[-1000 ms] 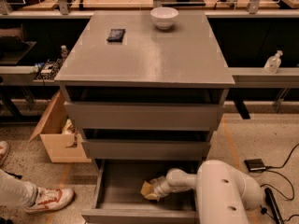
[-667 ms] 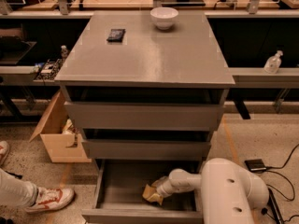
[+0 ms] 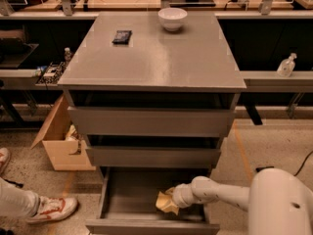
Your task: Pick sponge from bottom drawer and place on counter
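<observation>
The bottom drawer (image 3: pixel 122 199) of the grey cabinet is pulled open. Inside it, near its right side, lies the pale-yellow sponge (image 3: pixel 164 201). My gripper (image 3: pixel 172 199) reaches into the drawer from the right on a white arm and sits right at the sponge, which looks bunched up at the arm's tip. The grey counter (image 3: pixel 161 58) on top of the cabinet is bare across its middle and front.
A white bowl (image 3: pixel 172 18) and a small black flat packet (image 3: pixel 122 36) sit at the back of the counter. An open cardboard box (image 3: pixel 58 141) stands left of the cabinet. A person's shoe (image 3: pixel 51 210) is at lower left. A bottle (image 3: pixel 286 65) stands on a shelf at right.
The arm's tip and the sponge have shifted slightly within the drawer; the sponge looks more crumpled against the gripper now.
</observation>
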Available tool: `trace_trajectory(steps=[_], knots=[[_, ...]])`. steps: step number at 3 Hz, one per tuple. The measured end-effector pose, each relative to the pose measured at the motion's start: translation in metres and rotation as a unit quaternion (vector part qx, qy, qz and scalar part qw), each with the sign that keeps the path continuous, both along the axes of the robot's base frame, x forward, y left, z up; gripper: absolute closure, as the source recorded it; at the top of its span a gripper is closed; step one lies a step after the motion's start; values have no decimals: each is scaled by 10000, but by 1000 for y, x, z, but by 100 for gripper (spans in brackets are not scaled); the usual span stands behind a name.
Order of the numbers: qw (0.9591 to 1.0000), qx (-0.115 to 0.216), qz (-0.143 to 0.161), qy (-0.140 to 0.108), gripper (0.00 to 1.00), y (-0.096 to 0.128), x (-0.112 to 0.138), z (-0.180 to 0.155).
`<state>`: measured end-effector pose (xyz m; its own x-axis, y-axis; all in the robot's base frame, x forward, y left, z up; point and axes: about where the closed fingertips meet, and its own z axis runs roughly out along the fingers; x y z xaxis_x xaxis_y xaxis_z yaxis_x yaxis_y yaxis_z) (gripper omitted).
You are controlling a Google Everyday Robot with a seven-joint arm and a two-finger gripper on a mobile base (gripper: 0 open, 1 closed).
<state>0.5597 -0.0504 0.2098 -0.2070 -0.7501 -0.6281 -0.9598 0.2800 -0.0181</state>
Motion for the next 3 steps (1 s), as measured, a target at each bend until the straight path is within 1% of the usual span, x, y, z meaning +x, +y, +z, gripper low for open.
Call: trace_trajectory(steps=[1,2,3], knots=[[9981,463,342,-205,100,-38,-32,59],[9981,464,340,-206,100,-38,-32,59],[9972,438,312,-523,100,-45,-36,89]])
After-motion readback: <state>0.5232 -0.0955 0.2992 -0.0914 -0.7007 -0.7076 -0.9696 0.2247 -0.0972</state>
